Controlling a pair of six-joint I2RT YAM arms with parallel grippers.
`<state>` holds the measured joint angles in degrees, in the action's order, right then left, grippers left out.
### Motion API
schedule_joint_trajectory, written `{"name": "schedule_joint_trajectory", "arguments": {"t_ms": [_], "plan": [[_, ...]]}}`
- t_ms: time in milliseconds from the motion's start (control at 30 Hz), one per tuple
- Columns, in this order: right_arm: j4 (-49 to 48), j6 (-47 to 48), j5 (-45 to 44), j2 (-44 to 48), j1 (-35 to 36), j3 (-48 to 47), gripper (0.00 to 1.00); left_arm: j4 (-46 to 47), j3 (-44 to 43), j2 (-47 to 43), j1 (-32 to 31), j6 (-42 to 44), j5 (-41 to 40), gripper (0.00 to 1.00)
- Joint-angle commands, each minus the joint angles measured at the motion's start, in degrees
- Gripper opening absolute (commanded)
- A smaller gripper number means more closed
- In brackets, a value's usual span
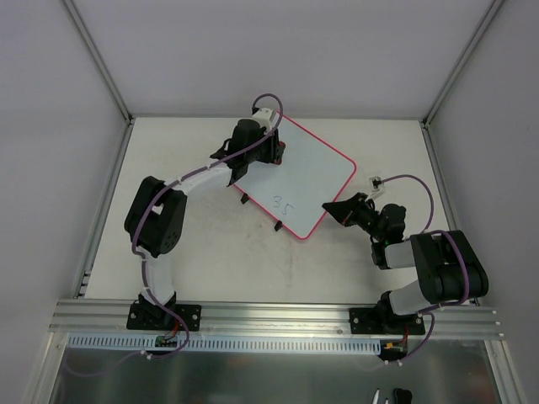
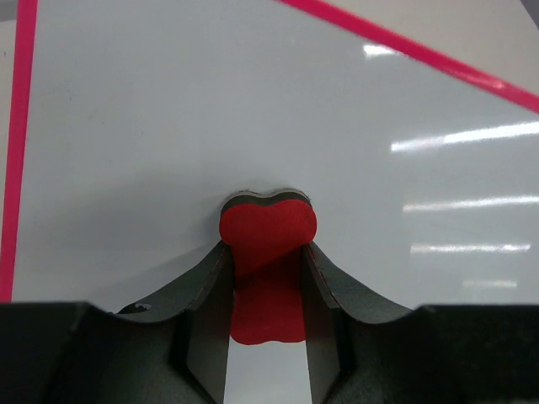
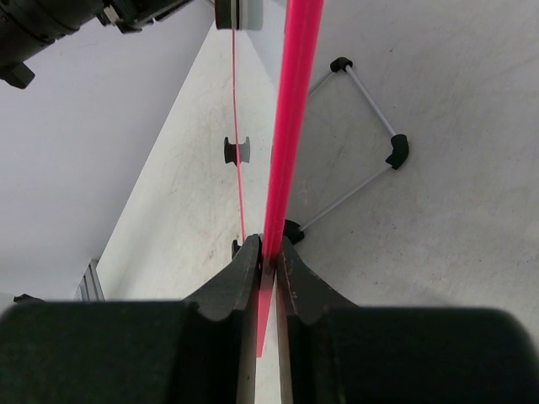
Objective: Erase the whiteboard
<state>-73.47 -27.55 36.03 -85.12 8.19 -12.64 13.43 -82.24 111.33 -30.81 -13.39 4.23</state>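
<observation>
Right gripper (image 3: 268, 252) pinches the whiteboard (image 1: 313, 172) by its pink rim; it sits mid-table (image 1: 210, 261), turned askew. Left gripper (image 2: 265, 257) clamps a red eraser (image 2: 268, 225) pressed to its far corner. Dark writing (image 1: 286, 204) shows near the front edge.

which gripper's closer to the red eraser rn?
Left. The left gripper is shut on the eraser, over the far part of the whiteboard. The right gripper is away from it, clamped on the whiteboard's near right rim.
</observation>
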Motion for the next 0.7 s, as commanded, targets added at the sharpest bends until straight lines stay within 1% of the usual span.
{"name": "schedule_joint_trajectory", "arguments": {"t_ms": [0,33,67,167,233,267,367,533,667], "plan": [[-14.2,3.8,1.8,1.2,1.1,-1.7,0.00,-1.2,5.1,-3.1,-0.8,-0.2,0.0,0.18],[-14.2,3.8,1.7,1.2,1.1,-1.7,0.00,0.3,7.1,-3.8,-0.8,-1.5,-0.2,0.18],[-14.2,3.9,1.7,1.3,1.1,-1.6,0.00,3.7,11.5,-5.7,-0.8,-2.1,-0.3,0.18],[-14.2,3.8,1.7,1.3,1.1,-1.6,0.00,7.1,18.6,-8.7,-0.8,-4.0,0.3,0.18],[-14.2,3.8,1.7,1.2,1.1,-1.7,0.00,9.7,21.5,-10.0,-1.0,-4.8,0.6,0.18],[-14.2,3.7,1.8,1.2,1.1,-1.8,0.00,10.6,24.4,-11.5,-1.7,-4.8,-0.3,0.18],[-14.2,3.8,1.8,1.2,1.2,-1.8,0.00,14.1,29.0,-13.5,-3.3,-4.1,-2.3,0.18],[-14.2,3.7,1.8,1.2,1.3,-1.8,0.00,18.1,32.2,-12.6,-6.9,-4.4,-5.5,0.17],[-14.2,3.8,1.8,1.2,1.3,-1.7,0.00,22.1,33.7,-10.0,-9.3,-5.3,-7.3,0.17]]}}
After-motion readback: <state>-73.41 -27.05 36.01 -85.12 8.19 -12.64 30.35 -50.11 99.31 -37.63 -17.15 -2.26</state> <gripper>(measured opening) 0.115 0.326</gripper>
